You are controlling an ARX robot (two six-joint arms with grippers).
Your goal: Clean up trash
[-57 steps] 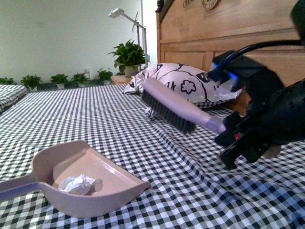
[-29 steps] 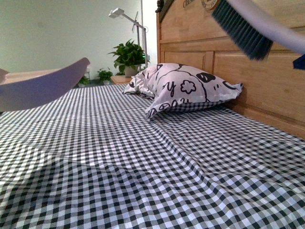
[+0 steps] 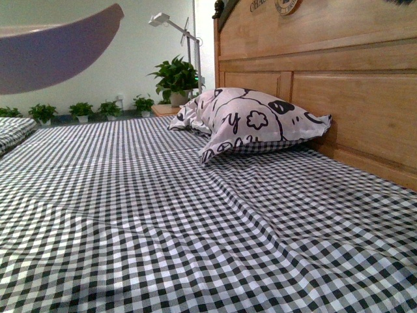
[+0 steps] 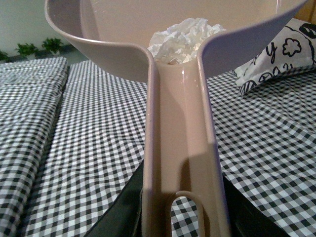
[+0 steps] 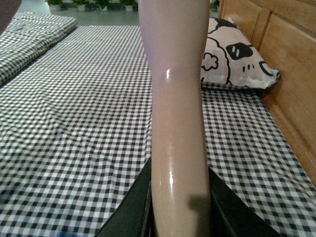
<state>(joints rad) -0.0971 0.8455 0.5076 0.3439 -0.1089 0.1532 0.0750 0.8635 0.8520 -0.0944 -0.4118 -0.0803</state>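
My left gripper (image 4: 180, 217) is shut on the handle of the beige dustpan (image 4: 180, 133) and holds it high above the bed. The crumpled white tissue wad (image 4: 181, 37) lies in the pan, at the mouth of the handle channel. In the front view only the pan's underside (image 3: 55, 52) shows, at the upper left. My right gripper (image 5: 177, 217) is shut on the beige brush (image 5: 175, 98) handle, which runs away from the camera; its bristles are out of that camera's view. The brush, all but its bristle tips at the top right edge, and both grippers are out of the front view.
The bed is covered by a black-and-white checked sheet (image 3: 163, 215). A white patterned pillow (image 3: 254, 120) leans against the wooden headboard (image 3: 339, 85) at the right. Potted plants (image 3: 174, 77) and a white lamp (image 3: 176, 29) stand beyond the bed's far end.
Both arms have risen. The dustpan went from lying on the sheet to high at the upper left, with the tissue still in it. The brush, all but its bristle tips, and right arm left the front view upward.
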